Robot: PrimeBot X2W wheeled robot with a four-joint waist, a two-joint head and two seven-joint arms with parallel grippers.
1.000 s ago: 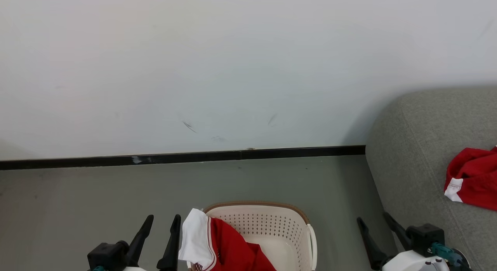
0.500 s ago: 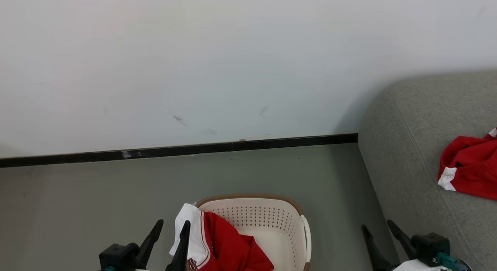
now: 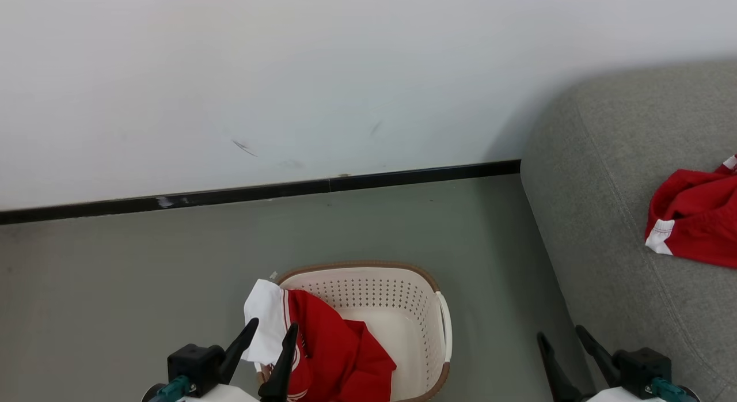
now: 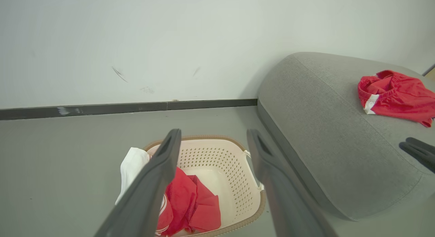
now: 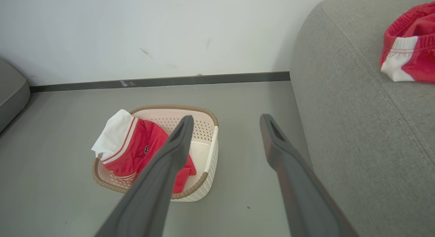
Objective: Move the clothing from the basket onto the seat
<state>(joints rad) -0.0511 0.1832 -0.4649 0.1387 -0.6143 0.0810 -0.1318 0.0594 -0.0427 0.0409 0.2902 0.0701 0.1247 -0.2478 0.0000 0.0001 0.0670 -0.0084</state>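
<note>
The basket (image 3: 380,295) stands on the grey floor (image 3: 115,275), near the white wall (image 3: 288,74) with its black skirting strip (image 3: 259,192), and just beside the rounded end of the seat (image 3: 599,217).

In the basket lies a red garment (image 3: 334,350), bunched at the left side. Its white part hangs outward over the brown rim, and the right wrist view shows a small dark patch on the red cloth. The right half of the basket shows its bare cream bottom.

A second red garment (image 3: 691,223) with white trim lies crumpled on top of the seat, well apart from the basket.

The left pincer (image 3: 273,325) is wide open and holds nothing. In the head view its two dark fingers point up over the left edge of the basket, in front of the white cloth; I cannot tell if they touch it.

The right pincer (image 3: 559,333) is also wide open and empty. It is over the floor between the basket and the seat, close to the side of the seat.
</note>
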